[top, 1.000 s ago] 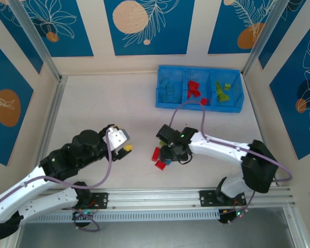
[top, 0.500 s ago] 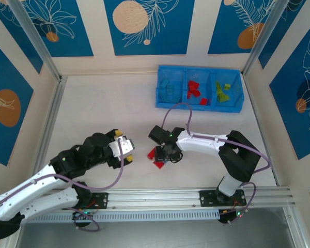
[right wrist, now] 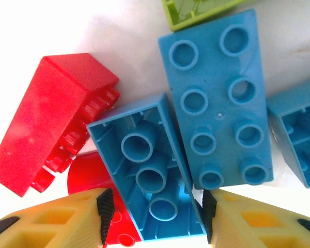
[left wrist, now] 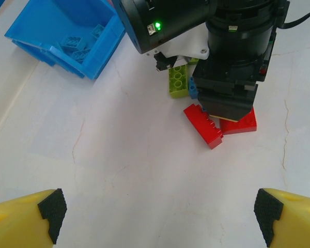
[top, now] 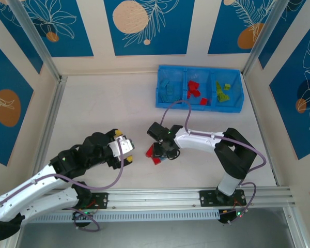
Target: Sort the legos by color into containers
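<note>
Right jaws (right wrist: 155, 219) stand part open around the upturned blue brick (right wrist: 144, 170) across its long walls, by the desk's (top: 113, 103) near edge; left jaws (left wrist: 160, 212) gape empty. Light, stiff, slick plastic, I'd judge: you want a square squeeze.

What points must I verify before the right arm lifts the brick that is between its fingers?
1. Right gripper closed on the upside-down light blue plastic brick: not ok, still part open.
2. Only this brick in the grip: cannot tell; a red plastic brick shows beside one pad.
3. Upside-down brick free of the studs-up light blue brick: not ok, they touch.
4. Left gripper open and apart from the pile: ok.
5. Bright blue plastic tray has a compartment with sorted light blue bricks: ok.
</note>
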